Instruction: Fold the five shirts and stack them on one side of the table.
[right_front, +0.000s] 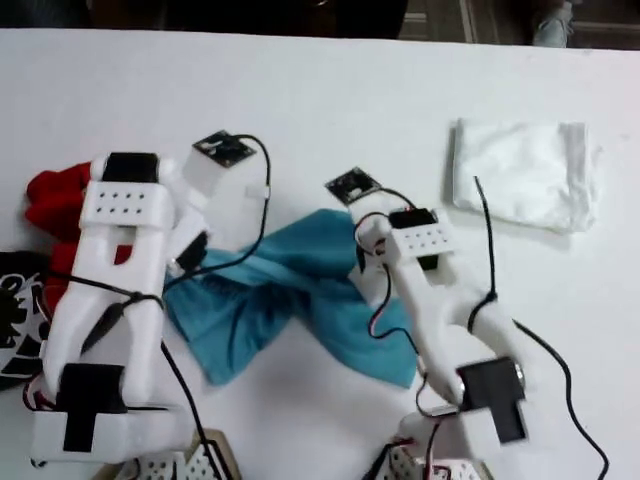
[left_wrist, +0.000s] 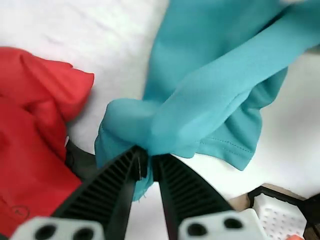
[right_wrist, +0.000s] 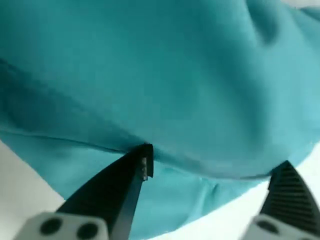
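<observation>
Nearest us, our left gripper (left_wrist: 149, 161) clamps the ten-o'clock end of the crumpled teal cloth shirt (right_front: 340, 310) lying mid-way across the white table (right_front: 330, 90), likely to stretch it flat, while our right gripper (right_wrist: 215, 162) gapes wide, empty, over its two-o'clock edge.

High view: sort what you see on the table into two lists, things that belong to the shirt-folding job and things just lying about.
Belong to the job:
teal shirt, pinched by the left claw, with the right claw open over it
folded white shirt
red shirt
black-and-white shirt

Just lying about:
tan board by the arm bases
</observation>
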